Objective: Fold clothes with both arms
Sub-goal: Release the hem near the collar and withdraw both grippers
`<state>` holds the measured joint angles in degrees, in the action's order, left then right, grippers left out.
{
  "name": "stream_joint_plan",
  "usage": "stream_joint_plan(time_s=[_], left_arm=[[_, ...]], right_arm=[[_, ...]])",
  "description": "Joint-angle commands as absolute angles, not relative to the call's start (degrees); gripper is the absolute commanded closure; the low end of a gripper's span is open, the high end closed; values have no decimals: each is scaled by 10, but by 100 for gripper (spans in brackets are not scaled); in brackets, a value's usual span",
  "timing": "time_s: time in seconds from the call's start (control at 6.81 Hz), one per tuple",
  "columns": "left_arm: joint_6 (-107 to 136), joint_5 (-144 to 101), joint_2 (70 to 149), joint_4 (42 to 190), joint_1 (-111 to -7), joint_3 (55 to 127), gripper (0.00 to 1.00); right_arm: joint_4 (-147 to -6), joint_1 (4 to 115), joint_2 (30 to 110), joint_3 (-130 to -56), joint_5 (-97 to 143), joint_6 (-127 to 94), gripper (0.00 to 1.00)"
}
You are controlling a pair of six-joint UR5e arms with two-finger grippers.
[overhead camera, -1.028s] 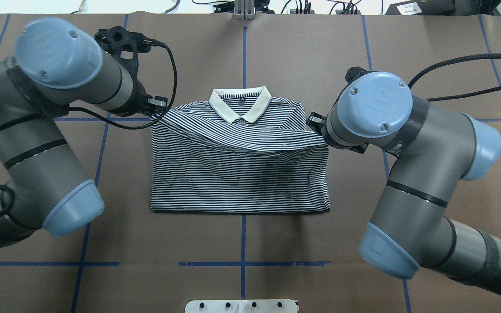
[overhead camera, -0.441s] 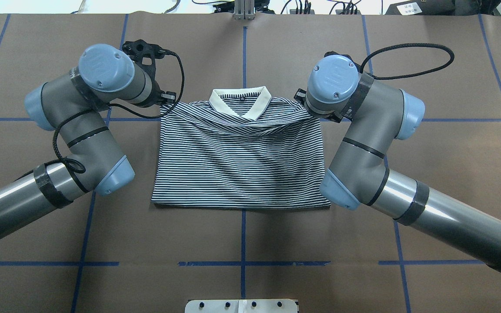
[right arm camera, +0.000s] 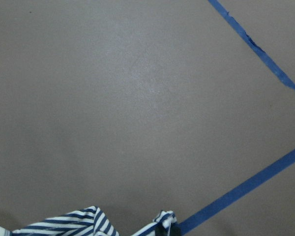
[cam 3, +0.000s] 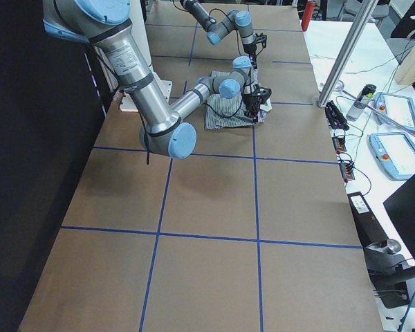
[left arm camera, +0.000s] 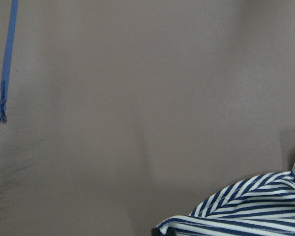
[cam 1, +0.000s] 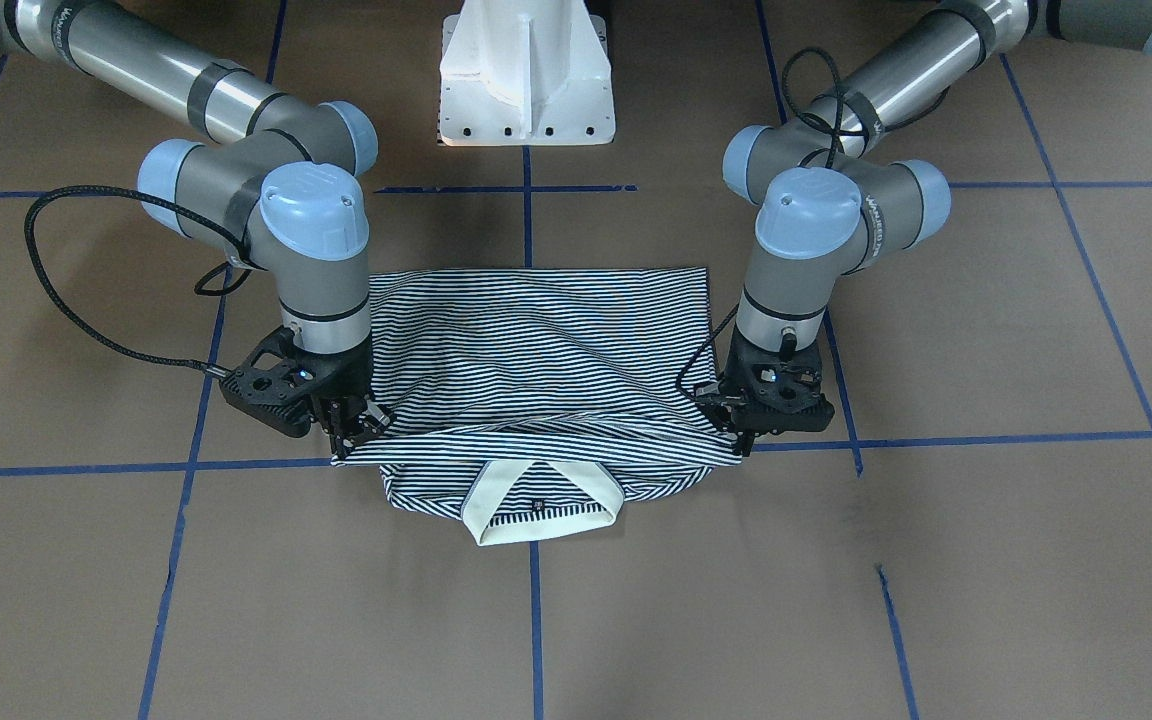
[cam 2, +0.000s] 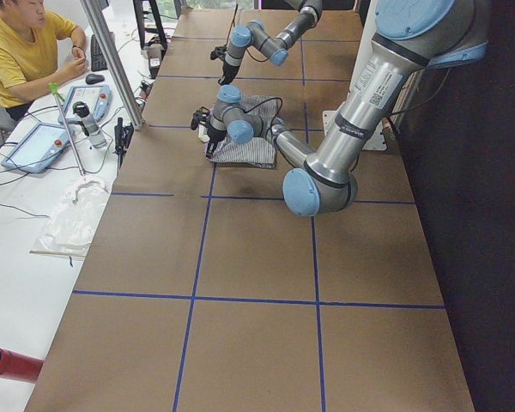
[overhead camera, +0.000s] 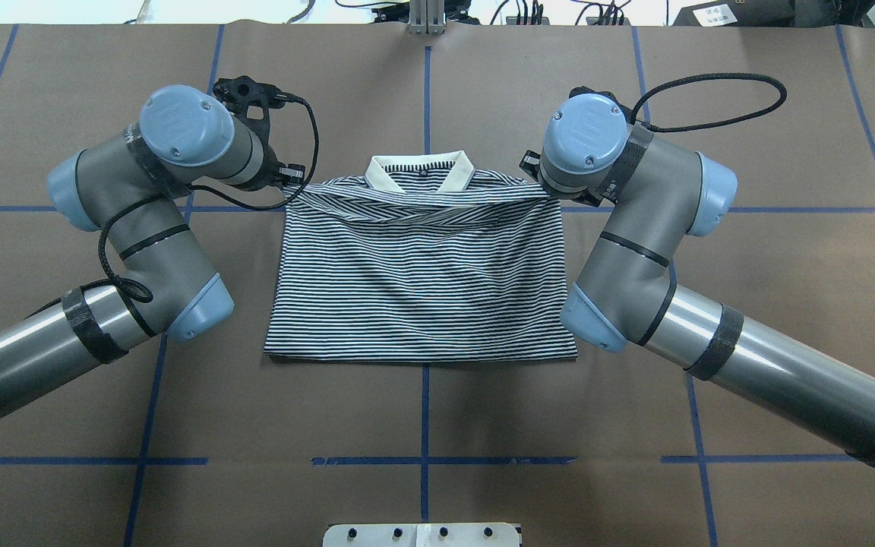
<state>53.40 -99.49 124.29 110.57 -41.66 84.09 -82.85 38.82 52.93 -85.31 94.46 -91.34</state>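
We find polo shirt point(overhead camera: 418, 289) flat on worktop point(overhead camera: 422, 425), fold crease well to the robot side of left fingers point(cam 1: 736, 437) and right fingers point(cam 1: 348, 432). Both are clenched on a corner of the doubled-over edge, low, with collar point(overhead camera: 453, 173) just beyond them. Step: hem-to-collar fold, approx. done. Next: release, lift clear w/o dragging cloth.

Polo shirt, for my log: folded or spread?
Folded: the polo shirt has one layer doubled over to the collar, held by the left gripper and right gripper.
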Motion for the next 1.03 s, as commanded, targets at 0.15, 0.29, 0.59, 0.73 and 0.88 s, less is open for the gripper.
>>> stream_joint_plan(time_s=[0.15, 0.29, 0.59, 0.73, 0.88], left_arm=[[456, -1035, 1175, 1099, -417, 958, 0], [465, -1050, 1152, 1100, -411, 994, 0], [545, -1045, 1090, 1128, -351, 1029, 0], [621, -1034, 1070, 1175, -323, 1029, 10], [666, -1009, 1050, 1202, -295, 1029, 28]], right_arm=[[-827, 439, 536, -860, 1027, -763, 0], [-825, 450, 552, -867, 1032, -725, 0], [-825, 455, 574, -899, 1037, -710, 0], [-825, 455, 577, -903, 1037, -712, 0], [-825, 455, 577, -904, 1037, -714, 0]])
